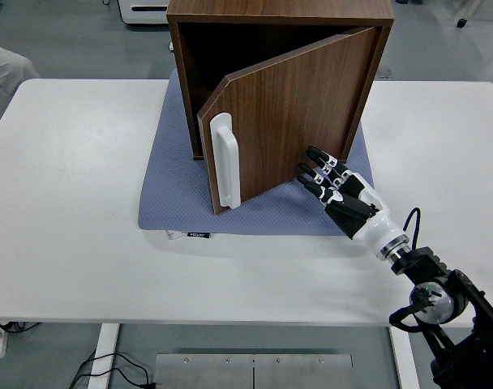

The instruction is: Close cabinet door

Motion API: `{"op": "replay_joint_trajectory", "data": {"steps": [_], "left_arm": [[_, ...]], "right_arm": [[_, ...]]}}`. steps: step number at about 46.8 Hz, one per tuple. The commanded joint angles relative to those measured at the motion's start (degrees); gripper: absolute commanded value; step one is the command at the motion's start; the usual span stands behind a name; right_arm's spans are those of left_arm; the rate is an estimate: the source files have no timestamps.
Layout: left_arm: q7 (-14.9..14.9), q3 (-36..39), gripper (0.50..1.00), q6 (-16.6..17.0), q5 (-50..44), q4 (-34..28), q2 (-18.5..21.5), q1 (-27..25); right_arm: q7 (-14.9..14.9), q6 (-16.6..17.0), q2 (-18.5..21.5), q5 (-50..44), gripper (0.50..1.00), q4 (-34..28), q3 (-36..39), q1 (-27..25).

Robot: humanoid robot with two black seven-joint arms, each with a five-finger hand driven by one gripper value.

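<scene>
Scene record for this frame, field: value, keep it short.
cabinet: brown wooden box on a blue mat, on the white table
door: hinged at the right, partly open, a gap left on the left side
handle: white, on the door's free edge
right hand: fingers extended against the door's lower outer face, holding nothing
left hand: not in view
task state: door not yet shut

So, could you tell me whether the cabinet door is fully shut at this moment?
No, the door stands partly open, its handle edge swung out from the cabinet, with the right hand at its face.
</scene>
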Motion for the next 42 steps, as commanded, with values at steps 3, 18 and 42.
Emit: {"op": "replay_joint_trajectory", "data": {"steps": [3,18,42], "left_arm": [[0.0,0.0,1.0,0.0,0.0,0.0,0.0,0.0],[0.0,0.0,1.0,0.0,0.0,0.0,0.0,0.0],[0.0,0.0,1.0,0.0,0.0,0.0,0.0,0.1]], "right_arm": [[-0.7,0.0,0.0,0.0,1.0,-1.6,-1.0,1.3],[-1.2,0.3,0.0,0.0,1.0,-1.8,-4.3,4.1],[-2.1,1.4,0.0,0.0,1.0,-4.1,-9.2,9.5]]}}
